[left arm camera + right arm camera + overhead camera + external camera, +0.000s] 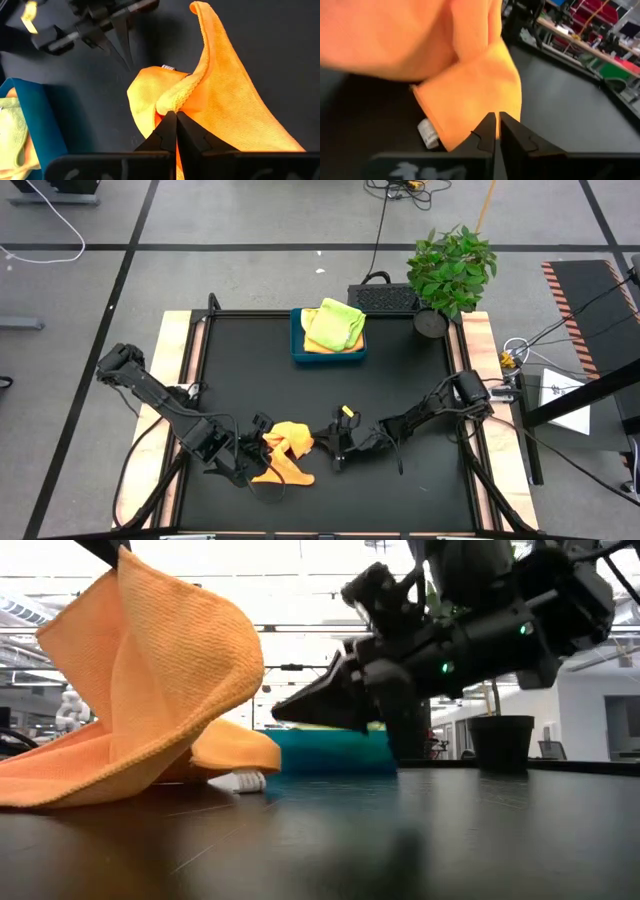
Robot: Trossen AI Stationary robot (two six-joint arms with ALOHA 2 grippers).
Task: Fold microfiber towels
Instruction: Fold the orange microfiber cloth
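On the left side of the black counter (400, 490) we see the left arm stretched low across the top. Its end effector, the left end effector (256, 438), is pinched shut on a fold of the orange towel (285, 452). In the left wrist view the two dark fingers (167, 132) meet tight on a bunched edge of the cloth, and one corner of the towel stands up tall. The rest of the towel lies in a loose heap on the counter near the front edge, in the middle. A small white tag (248, 780) peeks out from under it in the low view.

Just to the right of the towel we see the right end effector (338, 448). Its fingers are closed together with nothing between them. In the right wrist view the closed tips sit right by the orange cloth, but we cannot tell if they touch it. The right arm reaches in low from the right side of the counter.

At the back of the counter, in the middle, sits a blue tray (297, 352). A lime green towel (335, 323) lies folded in it, on top of a yellow towel (309, 318) and an orange one. Farther right, at the back corner, stands a potted plant (450, 272).
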